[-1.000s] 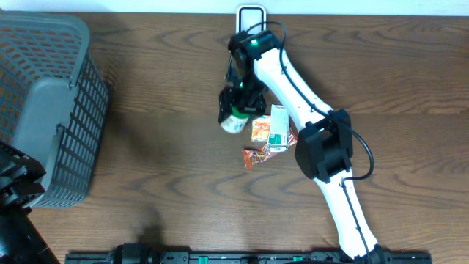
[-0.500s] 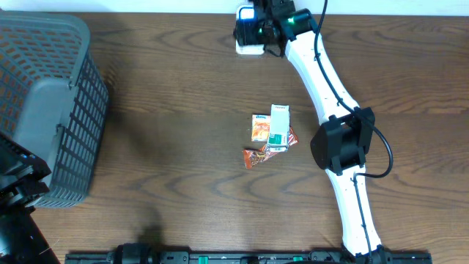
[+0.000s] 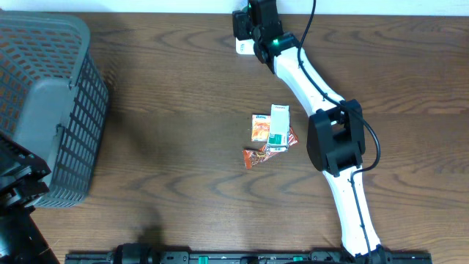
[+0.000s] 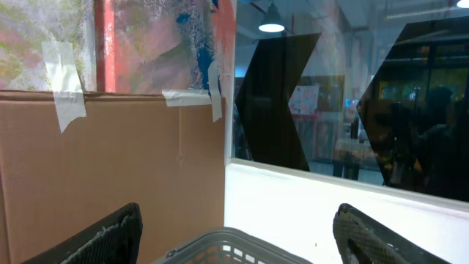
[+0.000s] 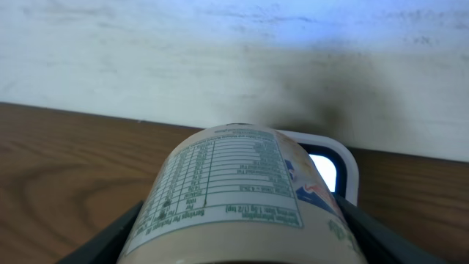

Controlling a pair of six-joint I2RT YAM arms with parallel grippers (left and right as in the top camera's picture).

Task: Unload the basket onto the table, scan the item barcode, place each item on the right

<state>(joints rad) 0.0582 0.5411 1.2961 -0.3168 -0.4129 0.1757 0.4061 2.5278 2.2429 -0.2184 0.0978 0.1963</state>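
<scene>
overhead: fixed high above the table, facing straight down; it takes in the whole top, from the basket at the left to the scanner at the far edge.
left wrist: rides the left gripper, raised, facing roughly level over the basket rim towards cardboard and a window; the tabletop is out of frame.
right wrist: rides the right gripper, low and very close, facing the white wall; the container fills the foreground.
shared, overhead and right wrist: the scanner and the far table edge.
shared, overhead and left wrist: the basket only.
</scene>
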